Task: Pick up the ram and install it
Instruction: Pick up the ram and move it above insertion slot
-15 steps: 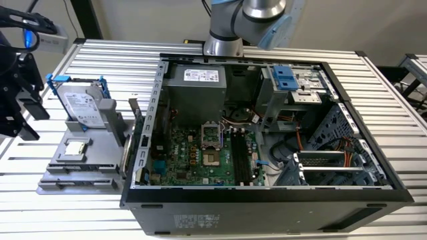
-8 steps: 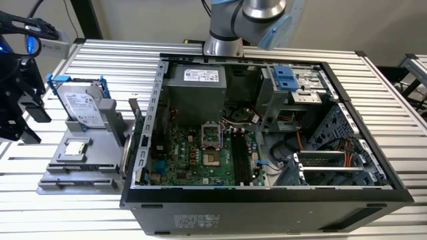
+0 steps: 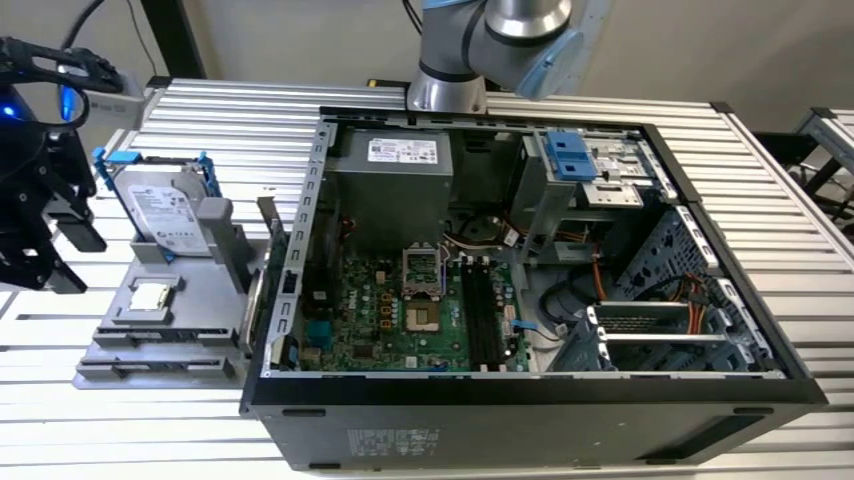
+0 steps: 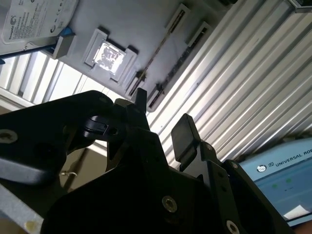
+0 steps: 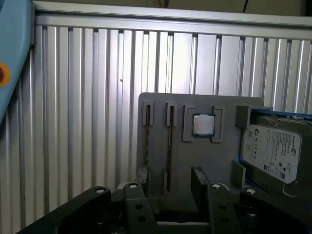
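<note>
- My black two-finger gripper [image 5: 170, 181] is spread wide open and holds nothing.
- The long, thin, dark-green ram stick [image 5: 169, 146] stands on edge in a slot of the flat grey plastic holder [image 5: 187, 156], just beside the small square processor chip [image 5: 203, 124].
- My fingers [image 5: 200, 179] are clear of it.

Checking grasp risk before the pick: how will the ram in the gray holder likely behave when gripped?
The ram stands on edge in the slots of the gray holder, very thin: probably light, fairly stiff, but fragile if bent. It may tip if the open gripper closes off-centre.
</note>
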Controlling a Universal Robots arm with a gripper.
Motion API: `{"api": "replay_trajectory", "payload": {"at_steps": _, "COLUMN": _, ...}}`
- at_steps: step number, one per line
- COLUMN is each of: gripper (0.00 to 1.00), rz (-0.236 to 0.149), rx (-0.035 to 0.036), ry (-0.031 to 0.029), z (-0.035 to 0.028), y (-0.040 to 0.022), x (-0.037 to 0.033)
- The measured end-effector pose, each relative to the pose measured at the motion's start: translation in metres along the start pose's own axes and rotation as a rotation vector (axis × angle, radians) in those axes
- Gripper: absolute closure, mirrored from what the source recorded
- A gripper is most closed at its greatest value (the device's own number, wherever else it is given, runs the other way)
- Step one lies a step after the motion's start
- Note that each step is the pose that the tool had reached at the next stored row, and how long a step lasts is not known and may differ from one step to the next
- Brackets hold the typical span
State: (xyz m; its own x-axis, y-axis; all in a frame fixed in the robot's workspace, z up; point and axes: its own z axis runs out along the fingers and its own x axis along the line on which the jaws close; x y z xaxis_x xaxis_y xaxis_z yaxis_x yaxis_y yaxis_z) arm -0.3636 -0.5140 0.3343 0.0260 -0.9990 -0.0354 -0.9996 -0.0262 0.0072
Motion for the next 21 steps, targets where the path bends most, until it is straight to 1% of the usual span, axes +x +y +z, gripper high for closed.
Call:
{"api": "replay_trajectory", "payload": {"at_steps": 10, "gripper": 0.00, "rz": 0.000, "rx": -0.0001, "ry": 0.0001, "z": 0.0094, "y": 0.0001, "x": 0.0030}}
{"api": "replay_trajectory", "payload": {"at_steps": 21, "gripper": 0.00, "rz": 0.000, "rx": -0.0001, "ry": 0.0001, "z": 0.0216, "y": 0.0000, "x": 0.0040}}
